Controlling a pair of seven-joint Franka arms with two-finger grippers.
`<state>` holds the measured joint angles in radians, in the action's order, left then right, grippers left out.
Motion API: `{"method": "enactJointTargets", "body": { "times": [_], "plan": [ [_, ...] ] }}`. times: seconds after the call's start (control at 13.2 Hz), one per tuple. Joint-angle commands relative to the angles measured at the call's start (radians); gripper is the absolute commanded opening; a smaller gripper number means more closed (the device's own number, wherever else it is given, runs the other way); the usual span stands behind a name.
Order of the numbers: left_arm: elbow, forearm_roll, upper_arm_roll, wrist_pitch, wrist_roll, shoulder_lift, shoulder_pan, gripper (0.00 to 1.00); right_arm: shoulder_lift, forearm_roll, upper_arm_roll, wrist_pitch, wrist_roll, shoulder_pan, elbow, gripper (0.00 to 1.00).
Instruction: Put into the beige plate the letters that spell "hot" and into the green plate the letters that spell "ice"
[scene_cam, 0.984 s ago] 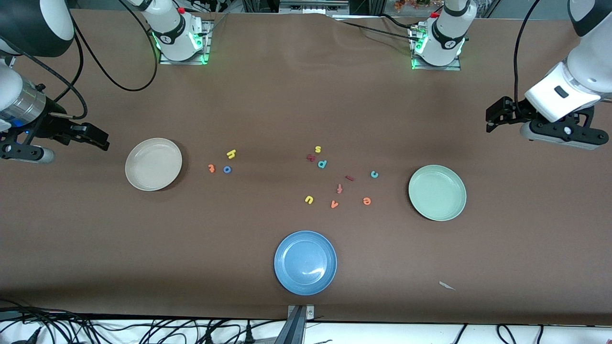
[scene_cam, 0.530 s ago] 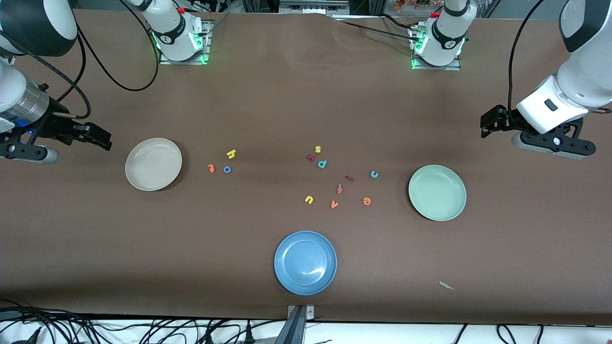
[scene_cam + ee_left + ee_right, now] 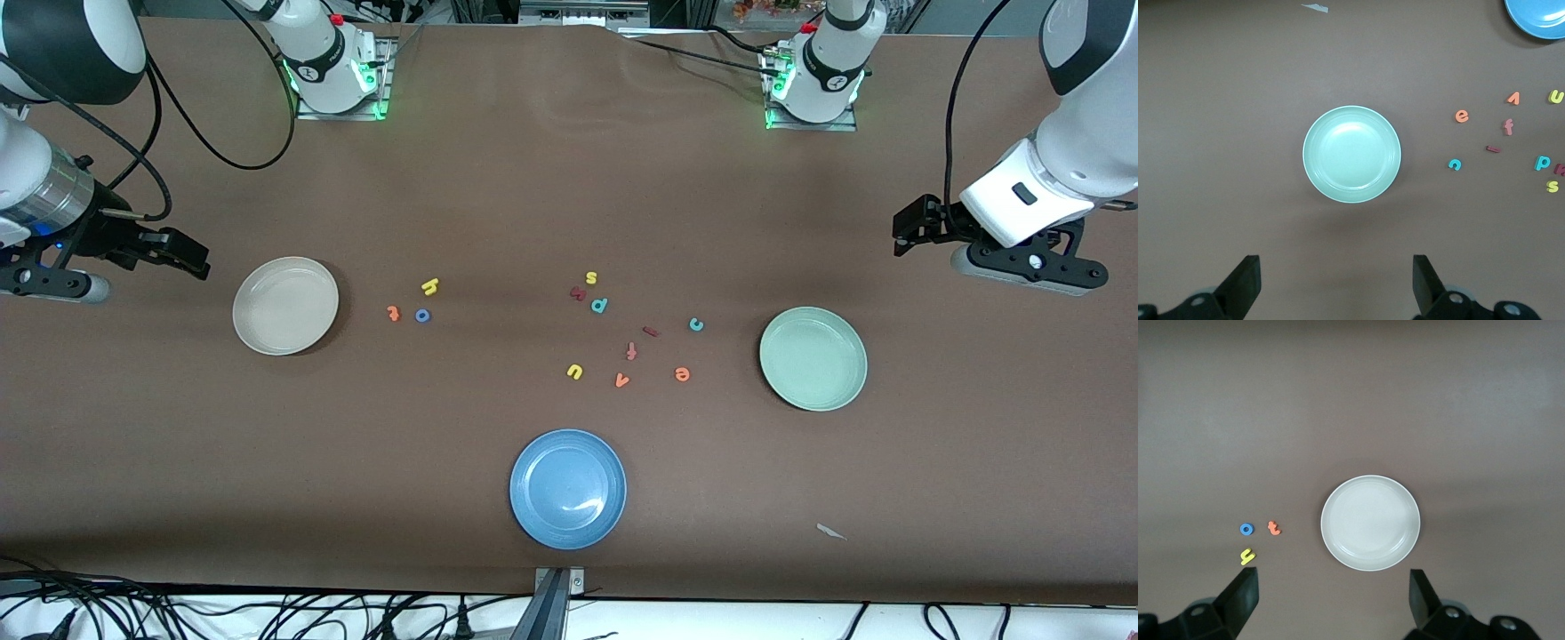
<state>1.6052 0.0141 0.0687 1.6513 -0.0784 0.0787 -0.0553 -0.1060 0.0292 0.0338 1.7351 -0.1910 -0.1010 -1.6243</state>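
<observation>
Front view showed the yellow h (image 3: 430, 285), the blue o (image 3: 422, 315) and the orange t (image 3: 393, 312) lying together on the table (image 3: 533, 196), just beside the beige plate (image 3: 285, 306) toward the middle, none of them in it. The dark red i (image 3: 651, 332), the teal c (image 3: 696, 324) and the orange e (image 3: 682, 374) lay loose near the green plate (image 3: 813, 358), on its side toward the table's middle, mixed with spare letters (image 3: 599, 305). Both plates were bare, so no part of the job looked done: all six letters were yet to be lifted and dropped in. A blue plate (image 3: 568, 488) sat near the table edge closest to the camera. The right gripper (image 3: 182, 260) hung with fingers spread over the table's end next to the beige plate, and the left gripper (image 3: 909, 236) hung with fingers spread over the table by the green plate; neither held anything.
</observation>
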Motion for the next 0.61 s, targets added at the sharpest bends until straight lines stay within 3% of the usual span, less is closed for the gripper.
{"method": "enactJointTargets", "body": {
  "times": [0.0, 0.53],
  "plan": [
    [-0.024, 0.02, 0.003, -0.01, -0.015, 0.012, 0.002, 1.0, 0.009, 0.0, 0.0, -0.016, -0.013, -0.003, 0.004, 1.0],
    [-0.027, 0.023, 0.002, -0.01, -0.014, 0.013, 0.0, 1.0, 0.009, 0.0, -0.002, -0.016, -0.015, -0.005, 0.004, 1.0]
  ]
}}
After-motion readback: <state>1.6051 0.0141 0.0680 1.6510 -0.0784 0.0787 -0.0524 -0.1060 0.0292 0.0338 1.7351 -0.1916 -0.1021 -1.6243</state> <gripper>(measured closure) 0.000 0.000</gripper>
